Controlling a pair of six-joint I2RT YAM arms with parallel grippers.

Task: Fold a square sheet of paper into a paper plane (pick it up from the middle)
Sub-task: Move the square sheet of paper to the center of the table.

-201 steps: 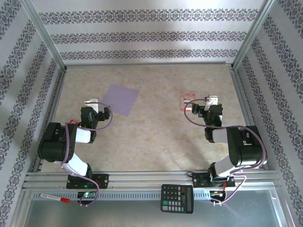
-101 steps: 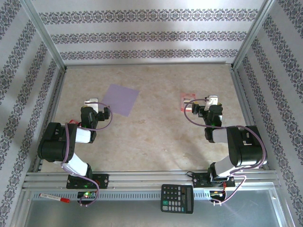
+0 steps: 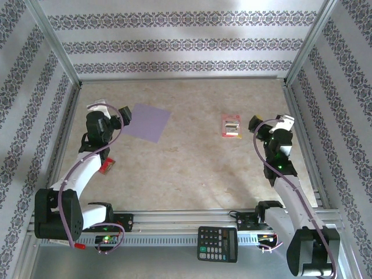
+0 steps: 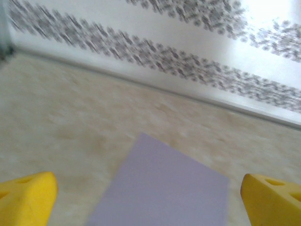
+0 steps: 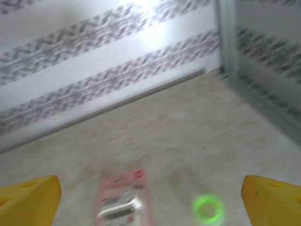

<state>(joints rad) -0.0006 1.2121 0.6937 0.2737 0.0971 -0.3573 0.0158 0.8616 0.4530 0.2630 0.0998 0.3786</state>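
ok so in the top view the square sheet of paper [image 3: 146,122] is lying flat on the table [image 3: 192,163], upper left of centre and turned a bit like a diamond, no folds that I can make out. The left gripper [image 3: 122,115] sits right at the sheet's left edge, and in the left wrist view its yellow fingers [image 4: 26,197] are way out in the bottom corners of the frame, spread wide with nothing between them except the lavender sheet [image 4: 164,188] lying flat on the table below, running from the middle down to the bottom edge. The tips don't touch the paper. The right gripper [image 3: 263,124] is over on the right side of the top view, just beside a small red-and-white packet [image 3: 232,125]. From the right wrist camera its fingers [image 5: 273,200] are wide apart too and holding nothing, with the packet [image 5: 124,202] blurry at bottom centre-left and a little green ring [image 5: 208,208] near it to the right. A calculator [image 3: 217,244] rests on the rail at bottom centre
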